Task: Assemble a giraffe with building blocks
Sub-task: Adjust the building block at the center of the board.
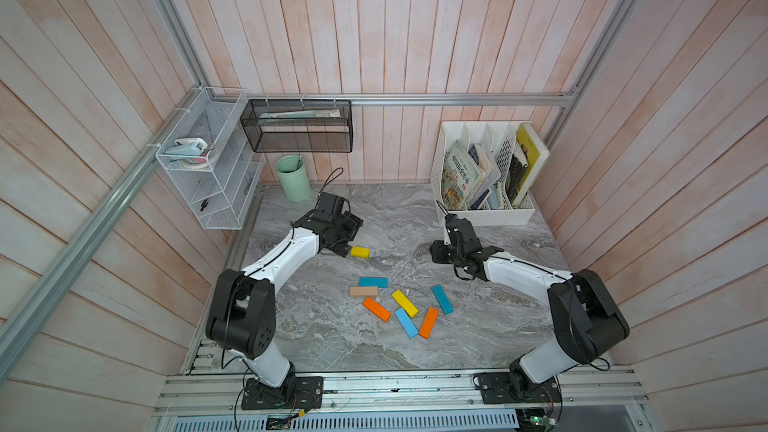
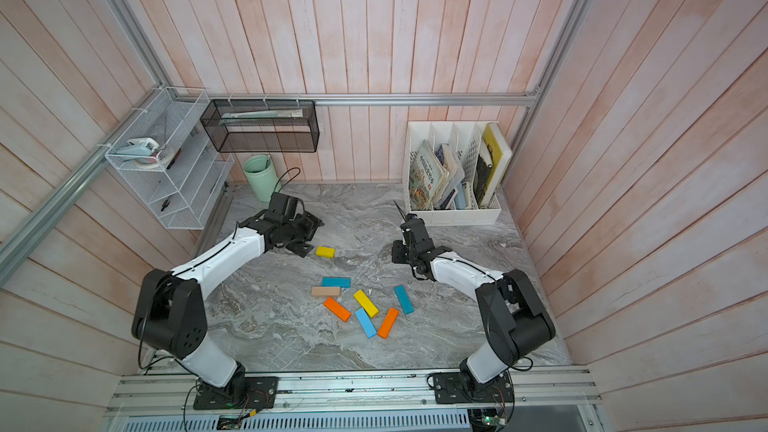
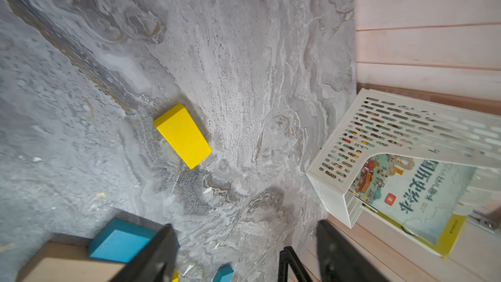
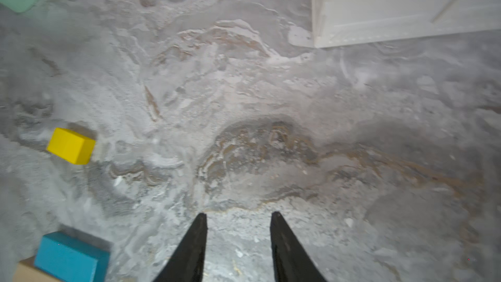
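Several building blocks lie flat and loose on the marble table, and no giraffe figure is in view. One yellow block lies alone, just in front of my left gripper, whose jaws stand wide open and empty. Nearer the front lie a teal block, a tan block, an orange block, a second yellow, a light blue, a second orange and a second teal. My right gripper hovers over bare table, its fingers apart with nothing between them.
A white file rack with books stands at the back right, close behind the right wrist. A green cup stands at the back left. A white wire shelf and a black mesh basket hang on the walls.
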Robot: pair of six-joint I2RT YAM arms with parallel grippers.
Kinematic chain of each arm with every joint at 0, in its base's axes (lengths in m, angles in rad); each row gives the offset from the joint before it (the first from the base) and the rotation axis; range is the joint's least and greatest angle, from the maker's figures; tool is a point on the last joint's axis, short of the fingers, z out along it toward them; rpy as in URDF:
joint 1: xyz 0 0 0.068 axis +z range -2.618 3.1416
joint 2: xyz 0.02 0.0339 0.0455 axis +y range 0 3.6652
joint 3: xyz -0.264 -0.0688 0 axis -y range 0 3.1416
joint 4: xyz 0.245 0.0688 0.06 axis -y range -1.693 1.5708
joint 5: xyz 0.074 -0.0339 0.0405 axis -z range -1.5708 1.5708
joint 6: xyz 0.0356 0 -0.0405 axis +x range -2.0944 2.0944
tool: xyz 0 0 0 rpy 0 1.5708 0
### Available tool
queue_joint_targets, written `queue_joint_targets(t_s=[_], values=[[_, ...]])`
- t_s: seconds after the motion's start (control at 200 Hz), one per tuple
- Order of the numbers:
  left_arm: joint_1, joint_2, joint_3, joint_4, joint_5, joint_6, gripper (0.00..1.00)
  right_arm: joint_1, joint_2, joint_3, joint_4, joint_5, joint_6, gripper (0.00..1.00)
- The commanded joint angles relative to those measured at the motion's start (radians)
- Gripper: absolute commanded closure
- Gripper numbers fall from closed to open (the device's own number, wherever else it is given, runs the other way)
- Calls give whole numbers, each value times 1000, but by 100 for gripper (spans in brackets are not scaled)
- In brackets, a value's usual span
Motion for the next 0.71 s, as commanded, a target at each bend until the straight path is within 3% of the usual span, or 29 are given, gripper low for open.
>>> queue_joint_targets(t_s=[0.0, 0.075, 0.275, 0.43, 0.7], values=[[48, -49, -95, 153, 21, 145, 0, 36, 87, 111, 24, -191, 11, 90], [73, -53, -98, 136, 39, 218, 0, 68, 174, 199, -12, -238, 11, 100], [83, -19, -47, 69, 51, 373, 0, 157, 365, 427, -143, -215, -14, 100], [84, -66, -47, 26, -34, 429, 0, 212, 448, 530, -208, -199, -38, 100], [149, -103, -106, 58, -34, 436, 0, 261, 492, 540, -175, -226, -13, 100]])
